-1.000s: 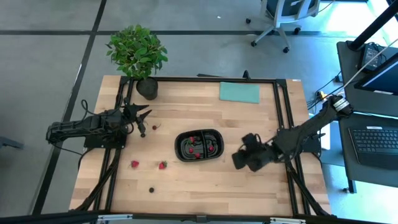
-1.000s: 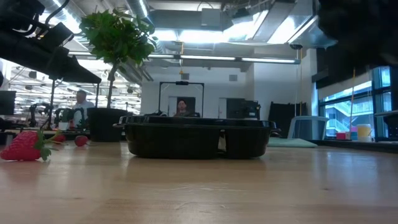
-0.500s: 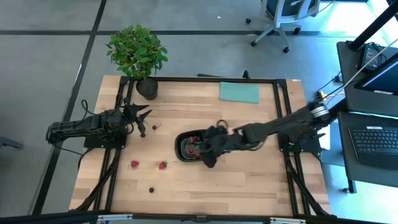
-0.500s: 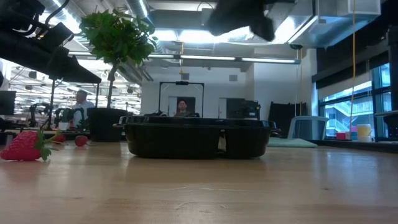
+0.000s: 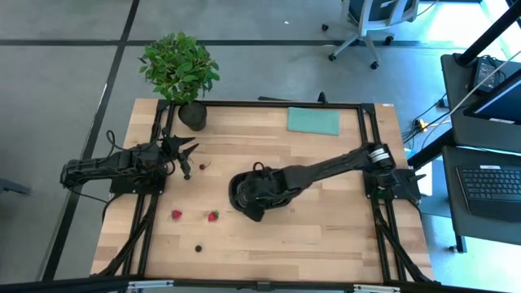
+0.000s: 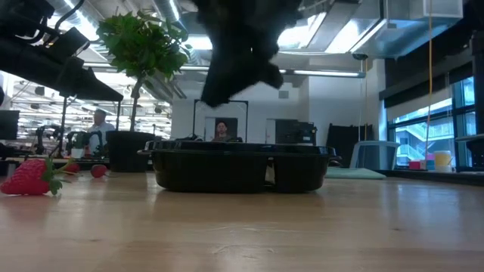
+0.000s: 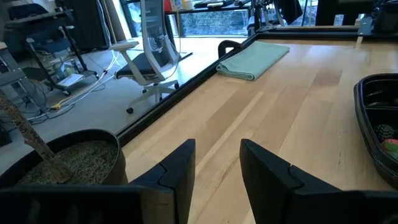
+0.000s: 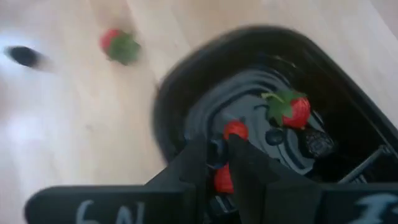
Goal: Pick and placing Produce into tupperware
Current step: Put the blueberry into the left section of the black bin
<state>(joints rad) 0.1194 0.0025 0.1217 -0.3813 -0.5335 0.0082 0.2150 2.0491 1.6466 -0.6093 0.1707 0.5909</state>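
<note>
Left gripper [image 5: 186,159]: parked well left of the tupperware [image 8: 348,124], jaws slightly apart, empty, apparently waiting.

Loose Produce: two strawberries [image 5: 176,215], [image 5: 212,216] and dark berries [image 5: 198,247] on the worktop [image 5: 326,236], left of the tupperware, not yet collected.

Tupperware: holds strawberries [image 8: 292,109], dark berries.

Right gripper [image 5: 251,195]: over the tupperware's left end; jaws nearly closed, whether a piece is held cannot be told.

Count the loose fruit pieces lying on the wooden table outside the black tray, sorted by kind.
Strawberries: 2
Small round berries: 2
Total: 4
</note>
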